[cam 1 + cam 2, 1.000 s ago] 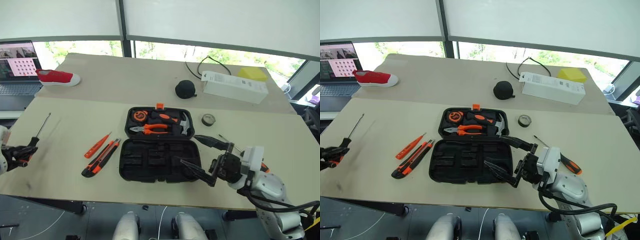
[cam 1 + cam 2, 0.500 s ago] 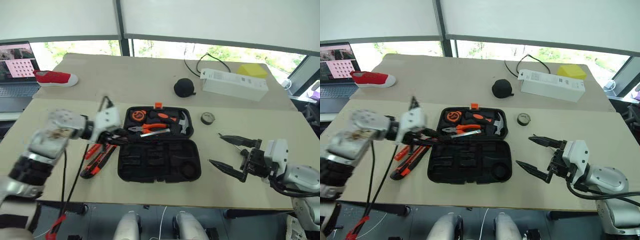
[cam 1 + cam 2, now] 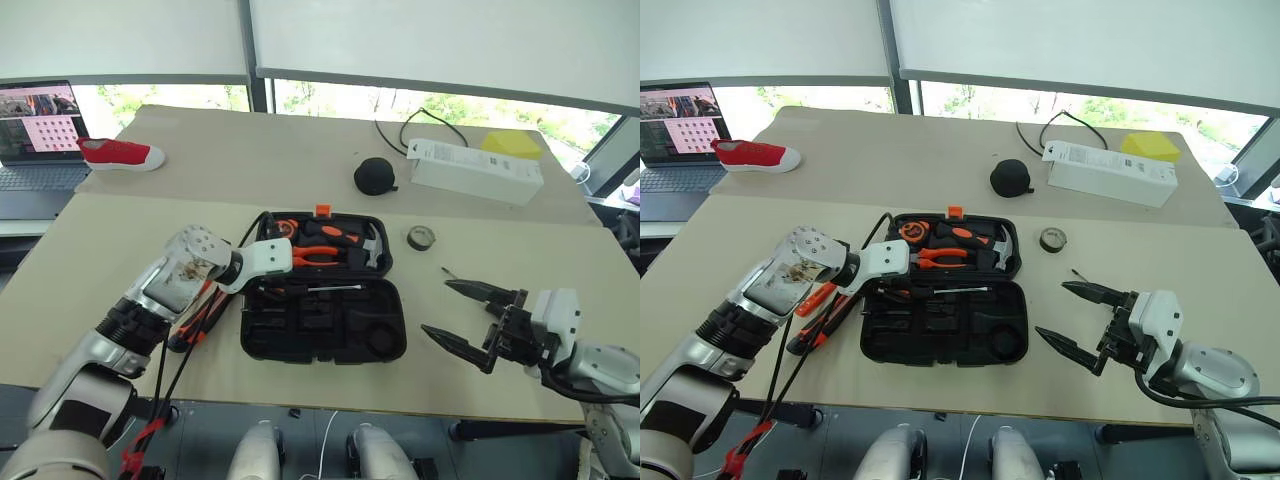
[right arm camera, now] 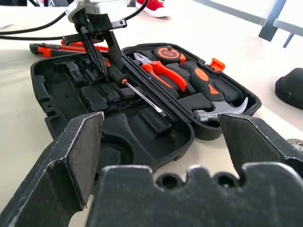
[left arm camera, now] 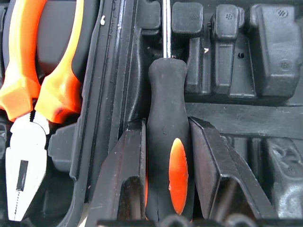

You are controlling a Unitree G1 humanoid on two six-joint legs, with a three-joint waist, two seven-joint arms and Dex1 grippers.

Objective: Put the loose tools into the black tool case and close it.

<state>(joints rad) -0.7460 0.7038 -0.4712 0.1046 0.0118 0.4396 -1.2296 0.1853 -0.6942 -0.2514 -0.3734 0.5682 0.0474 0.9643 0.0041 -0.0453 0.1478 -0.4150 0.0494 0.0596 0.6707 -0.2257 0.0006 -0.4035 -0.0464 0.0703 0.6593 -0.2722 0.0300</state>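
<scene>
one case (image 3: 325, 325); three screwdrivers (image 5: 169, 142); one tape roll (image 3: 419, 238)

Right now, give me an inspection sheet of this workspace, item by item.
Surface: beige table, two boards joined.
Job's things: black tool case open; utility knife and tester screwdriver beside it; tape roll apart.
Clutter: round pouch, white box, red shoe.
Grippers: left hand clamps screwdriver over the case; right hand open, holding nothing.
Cables: black cable behind box.
Surroundings: laptop, windows.
</scene>
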